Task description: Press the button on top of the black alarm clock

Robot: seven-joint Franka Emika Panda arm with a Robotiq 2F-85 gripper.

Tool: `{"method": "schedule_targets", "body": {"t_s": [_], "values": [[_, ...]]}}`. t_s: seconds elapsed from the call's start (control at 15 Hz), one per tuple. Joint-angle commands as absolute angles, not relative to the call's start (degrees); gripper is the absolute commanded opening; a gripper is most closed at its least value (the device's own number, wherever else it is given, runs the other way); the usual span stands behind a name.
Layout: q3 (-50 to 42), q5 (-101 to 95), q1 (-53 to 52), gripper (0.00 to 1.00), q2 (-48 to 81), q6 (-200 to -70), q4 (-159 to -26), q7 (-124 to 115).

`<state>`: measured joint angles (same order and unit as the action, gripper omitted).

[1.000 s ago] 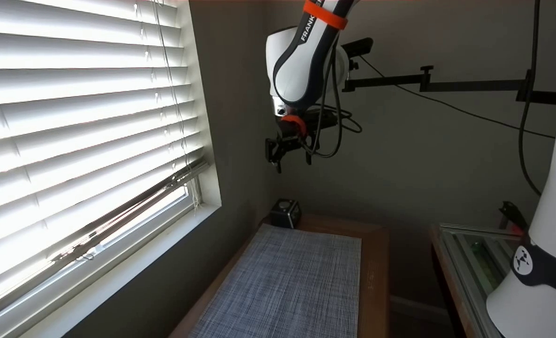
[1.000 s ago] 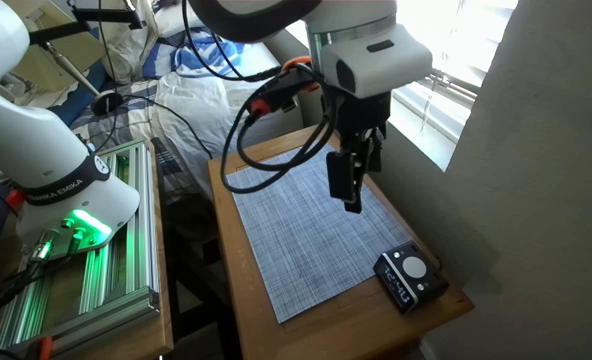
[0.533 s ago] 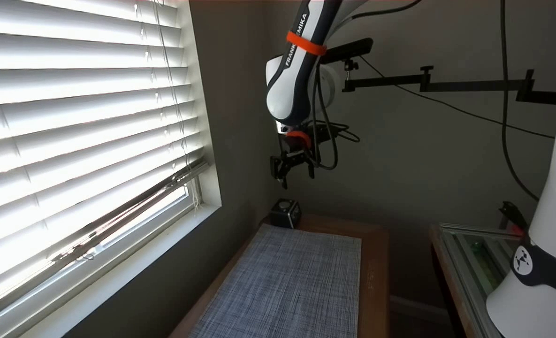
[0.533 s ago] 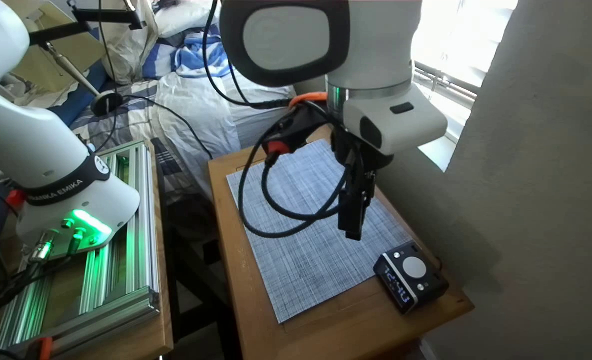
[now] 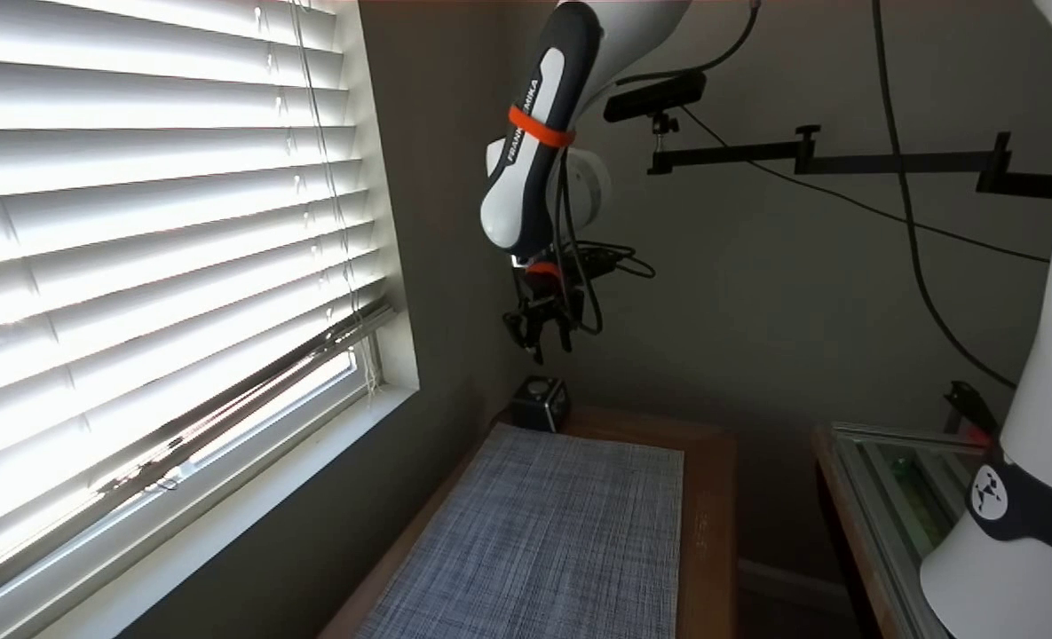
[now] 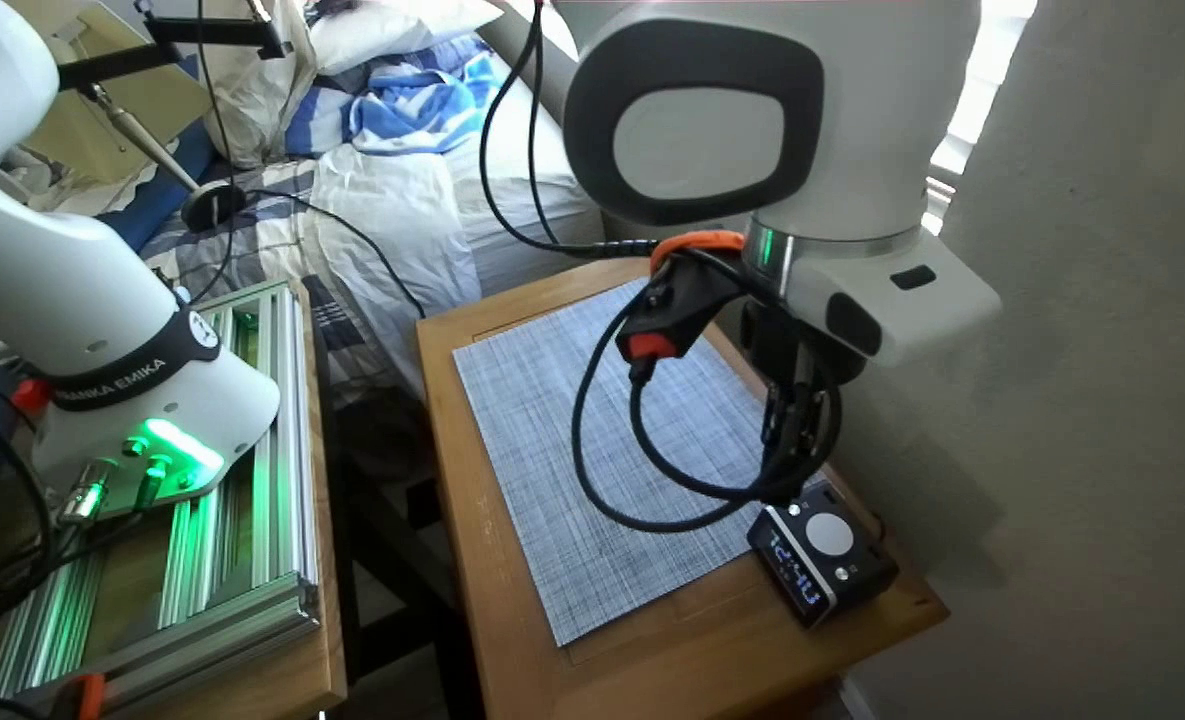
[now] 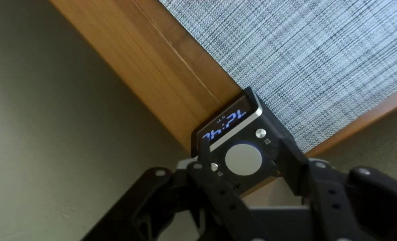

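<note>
The black alarm clock stands at the wall end of the wooden table, by a corner of the grey woven mat. In an exterior view its top shows a large round pale button between two small silver ones, and a lit display. The wrist view shows the clock below my gripper, with the round button between the two spread fingers. My gripper is open and empty, a little above the clock and apart from it. In an exterior view cables partly hide the gripper.
The grey woven mat lies flat on the wooden table. A wall and a window with blinds stand close beside the table. A black camera arm reaches along the back wall. Loose cables hang from the wrist.
The arm has moved down and toward the clock. The gripper is now lower and closer above it, and its fingers remain apart. The clock and mat have not moved.
</note>
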<state>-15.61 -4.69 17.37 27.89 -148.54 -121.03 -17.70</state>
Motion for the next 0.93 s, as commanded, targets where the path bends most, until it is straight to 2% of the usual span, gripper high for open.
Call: {"method": "schedule_targets", "body": {"t_s": [0.0, 0.27, 0.87], "values": [[-14.8, -0.2, 18.0, 0.25, 34.2, -145.9, -113.0, -14.5], [-14.5, 2.3, 18.9, 0.00, 39.2, -145.8, -107.6, -13.8], [-14.2, 5.4, 20.7, 0.00, 45.5, -142.9, -101.0, -13.5]]}}
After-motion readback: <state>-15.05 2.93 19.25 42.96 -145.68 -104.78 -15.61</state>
